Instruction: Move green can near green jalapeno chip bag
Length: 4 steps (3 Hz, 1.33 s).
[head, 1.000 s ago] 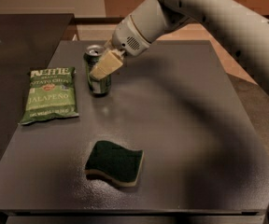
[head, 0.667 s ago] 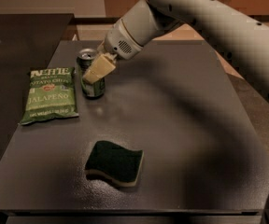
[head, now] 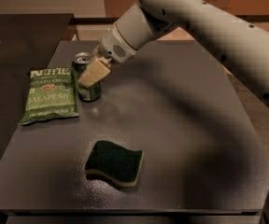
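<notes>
Setting: A dark, speckled table (head: 186, 125) fills your view, with brown walls dim behind it.
Left: The green jalapeno chip bag (head: 49, 96) lies flat near the table's left edge, its white lettering facing you.
Beside it: The green can (head: 92, 91) stands upright just to the right of the bag's upper corner, very close to it; you cannot tell whether they touch.
Gripper: Your gripper (head: 87, 76) sits at the can, opening. One pale finger (head: 95, 72) slants across the can's front, and the other is hidden behind.
Foreground: A dark green sponge (head: 114, 162) with a pale base lies flat toward the near edge, well apart from can and bag.
Right: The pale arm (head: 195, 13) reaches in from the upper right, sloping down to the can.
</notes>
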Each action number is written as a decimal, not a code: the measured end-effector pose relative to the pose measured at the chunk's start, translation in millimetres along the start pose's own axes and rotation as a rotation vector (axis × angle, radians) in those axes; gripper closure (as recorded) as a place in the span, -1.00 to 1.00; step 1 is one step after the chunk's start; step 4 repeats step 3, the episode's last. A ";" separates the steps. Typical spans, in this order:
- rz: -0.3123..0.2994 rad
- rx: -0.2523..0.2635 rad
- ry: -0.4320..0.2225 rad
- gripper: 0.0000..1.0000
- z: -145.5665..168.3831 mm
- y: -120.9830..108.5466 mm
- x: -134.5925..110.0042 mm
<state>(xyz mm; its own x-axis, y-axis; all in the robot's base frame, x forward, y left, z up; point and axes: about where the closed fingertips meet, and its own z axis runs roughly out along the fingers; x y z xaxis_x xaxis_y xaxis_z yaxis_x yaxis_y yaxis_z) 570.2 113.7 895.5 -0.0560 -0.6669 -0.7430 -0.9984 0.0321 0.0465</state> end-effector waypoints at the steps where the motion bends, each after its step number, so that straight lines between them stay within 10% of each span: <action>1: -0.002 -0.004 0.001 -0.71 1.8 0.9 -0.6; 4: -0.003 -0.007 0.002 -1.00 3.7 1.8 -1.2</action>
